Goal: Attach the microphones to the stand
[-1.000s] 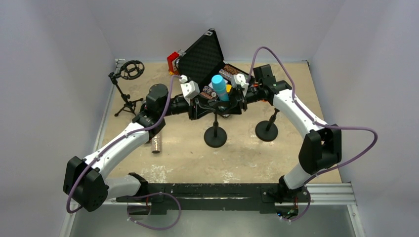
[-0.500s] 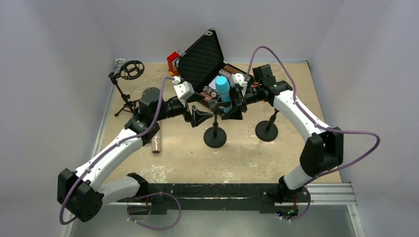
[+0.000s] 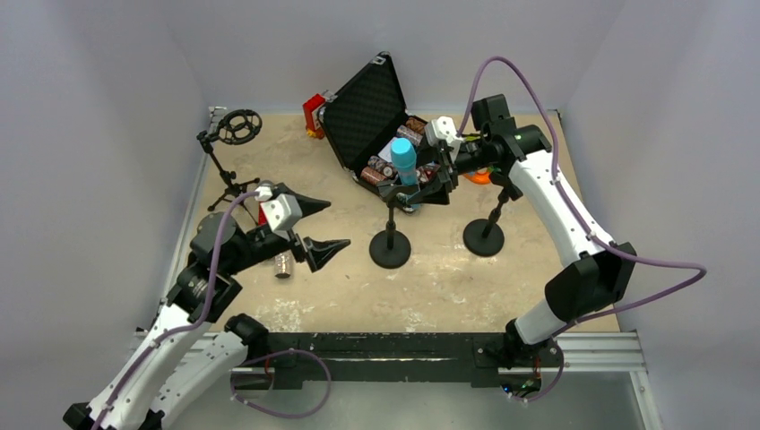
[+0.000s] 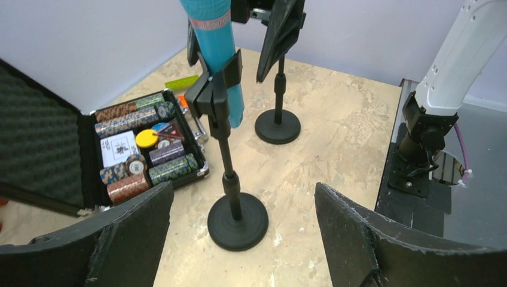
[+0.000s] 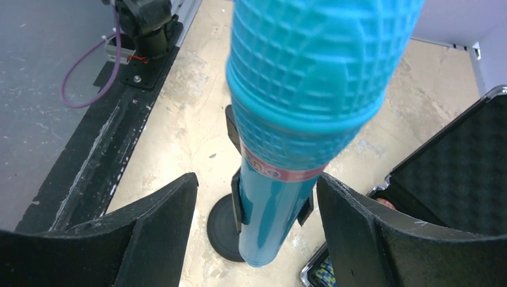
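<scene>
The light blue microphone (image 3: 403, 159) stands upright in the clip (image 4: 212, 95) of the middle stand (image 3: 391, 246). My right gripper (image 3: 428, 184) is open around it, one finger on each side of the blue microphone (image 5: 305, 89), with a gap on the left side. My left gripper (image 3: 337, 224) is open and empty, high over the table left of that stand (image 4: 237, 222). The glittery silver microphone (image 3: 283, 262) lies on the table beside the left arm. A second stand (image 3: 484, 235) is bare. The red microphone is mostly hidden behind the left wrist.
An open black case (image 3: 367, 103) of poker chips (image 4: 143, 155) sits behind the stands. A tripod with a ring shock mount (image 3: 235, 127) stands at the far left. Small red (image 3: 314, 112) and orange (image 3: 479, 176) items lie near the case. The arms' base rail (image 3: 385, 345) runs along the near edge.
Both grippers have opened. The left arm pulled back from the stand toward the near left. The right gripper let go of the blue microphone, which stays in the clip.
</scene>
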Controlling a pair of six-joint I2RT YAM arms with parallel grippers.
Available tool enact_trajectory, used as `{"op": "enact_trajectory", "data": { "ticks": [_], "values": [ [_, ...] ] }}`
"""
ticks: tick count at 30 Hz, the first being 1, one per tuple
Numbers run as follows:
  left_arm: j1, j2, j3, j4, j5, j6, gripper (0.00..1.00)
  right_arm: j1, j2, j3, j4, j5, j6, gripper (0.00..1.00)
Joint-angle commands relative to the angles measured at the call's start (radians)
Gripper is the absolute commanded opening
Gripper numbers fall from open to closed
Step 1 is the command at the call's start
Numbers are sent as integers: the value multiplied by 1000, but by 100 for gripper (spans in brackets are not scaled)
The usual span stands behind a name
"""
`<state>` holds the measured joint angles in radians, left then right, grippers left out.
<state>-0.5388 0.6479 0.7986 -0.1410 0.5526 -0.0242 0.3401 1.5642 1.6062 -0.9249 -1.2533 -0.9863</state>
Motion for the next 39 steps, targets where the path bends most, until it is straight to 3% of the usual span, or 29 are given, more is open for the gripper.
{"op": "enact_trajectory", "data": {
  "ticks": [1, 14, 22, 39],
  "values": [
    [3, -92, -47, -87, -106, -65, 92, 9, 11, 68, -106, -60, -64, 75],
    [2, -199, -79, -147, -164, -118, 93, 25, 14, 36, 43, -15, 59, 57],
    [3, -246, -79, -180, -174, -123, 93, 25, 47, 110, 11, -33, 81, 26],
    [1, -271, -91, -187, -185, -131, 92, -90, 63, 404, 151, -11, 433, 16]
  ]
}}
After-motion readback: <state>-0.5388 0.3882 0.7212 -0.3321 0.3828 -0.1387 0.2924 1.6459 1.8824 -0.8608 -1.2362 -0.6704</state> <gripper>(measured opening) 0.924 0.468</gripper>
